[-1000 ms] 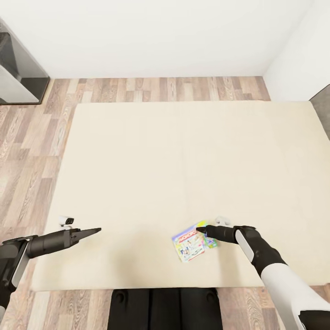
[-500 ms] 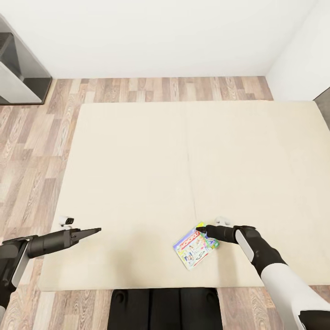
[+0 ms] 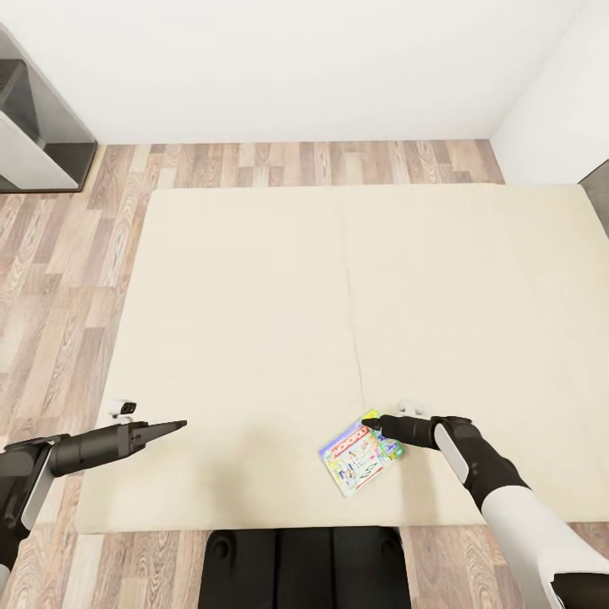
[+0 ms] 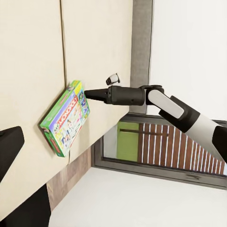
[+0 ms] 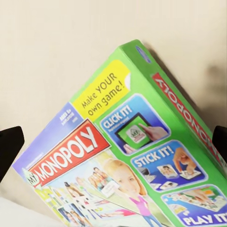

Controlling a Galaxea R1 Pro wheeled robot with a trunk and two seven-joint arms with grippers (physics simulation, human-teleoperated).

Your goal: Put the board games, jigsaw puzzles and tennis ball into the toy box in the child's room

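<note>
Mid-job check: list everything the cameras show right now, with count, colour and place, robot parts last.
Monopoly board game: one, green-edged box with a printed cover, at the near edge of the bed, at the right pincer's tip.
Bed: one, plain beige mattress, centre of the head view.
Floor: wood planks, left of and beyond the bed.
Walls: white, behind the bed.
Cabinet: one, grey and dark, far left corner.
Window: one, dark-framed, in the left wrist view.
Left pincer: black, over the bed's near left part, holding nothing.
Right pincer: black, fingers either side of the game box.
</note>
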